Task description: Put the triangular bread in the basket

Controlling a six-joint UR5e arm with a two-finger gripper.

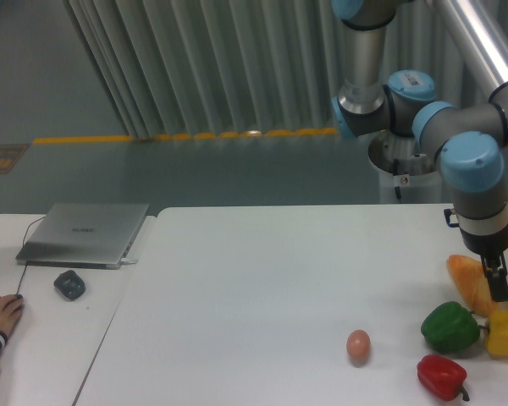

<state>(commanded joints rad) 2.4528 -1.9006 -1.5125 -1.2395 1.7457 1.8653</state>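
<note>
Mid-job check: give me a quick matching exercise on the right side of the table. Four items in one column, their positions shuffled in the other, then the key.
Items:
1. triangular bread
2. egg
3. red pepper
4. yellow pepper

Positions:
A. nearest the front edge, below the green pepper
B. alone, left of the peppers
C. at the right edge of the picture, beside the green pepper
D. right at the gripper, behind the peppers

Pairs: 1-D, 2-B, 3-A, 4-C
</note>
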